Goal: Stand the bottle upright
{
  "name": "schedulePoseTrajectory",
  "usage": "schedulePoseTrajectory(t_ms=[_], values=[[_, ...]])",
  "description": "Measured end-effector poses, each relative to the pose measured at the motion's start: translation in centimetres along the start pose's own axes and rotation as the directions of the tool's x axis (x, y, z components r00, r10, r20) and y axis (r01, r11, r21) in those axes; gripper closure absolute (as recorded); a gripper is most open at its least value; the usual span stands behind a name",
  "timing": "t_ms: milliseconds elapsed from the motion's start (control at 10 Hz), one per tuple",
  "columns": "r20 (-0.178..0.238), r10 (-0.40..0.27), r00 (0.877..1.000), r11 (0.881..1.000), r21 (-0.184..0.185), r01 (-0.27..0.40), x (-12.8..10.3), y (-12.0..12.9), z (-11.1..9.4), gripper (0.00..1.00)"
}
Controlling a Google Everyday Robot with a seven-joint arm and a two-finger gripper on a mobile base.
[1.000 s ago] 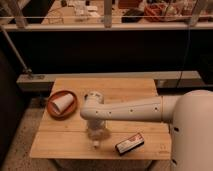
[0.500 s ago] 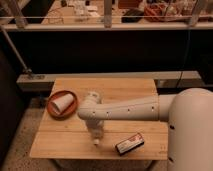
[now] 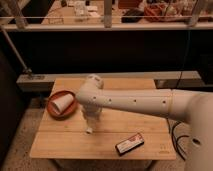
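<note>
My gripper (image 3: pixel 91 122) points straight down over the middle of the wooden table (image 3: pixel 60 145), at the end of the white arm that reaches in from the right. A slim pale thing (image 3: pixel 89 131) sticks out below it toward the tabletop. I cannot tell whether it is the gripper's own fingertips or something held, or whether its lower end touches the wood.
A white paper cup (image 3: pixel 62 103) lies on its side on a red plate (image 3: pixel 54 111) at the table's left. A flat black-and-white box (image 3: pixel 130 144) lies near the front edge, right of the gripper. A dark rail and shelf run behind the table.
The arm's wrist and the gripper have risen a little and shifted slightly left. The cup, plate and box have not moved.
</note>
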Motion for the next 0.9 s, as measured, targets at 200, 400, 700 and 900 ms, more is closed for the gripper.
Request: schedulePoseTrajectory(t_ms=[200,400,700,900], values=[[0.125,0.155,0.980,0.982,0.084,-0.166,1.9,0.2,-4.1,1.00],[0.291,0.293,0.911,0.916,0.188,-0.354,3.3,1.1,-6.4,1.00],[0.542,0.420,0.728,0.670,0.355,-0.652,4.9,5.5,-6.6,1.00],[0.673,0.424,0.606,0.473,0.406,-0.782,5.2,9.2,-6.1,1.00]])
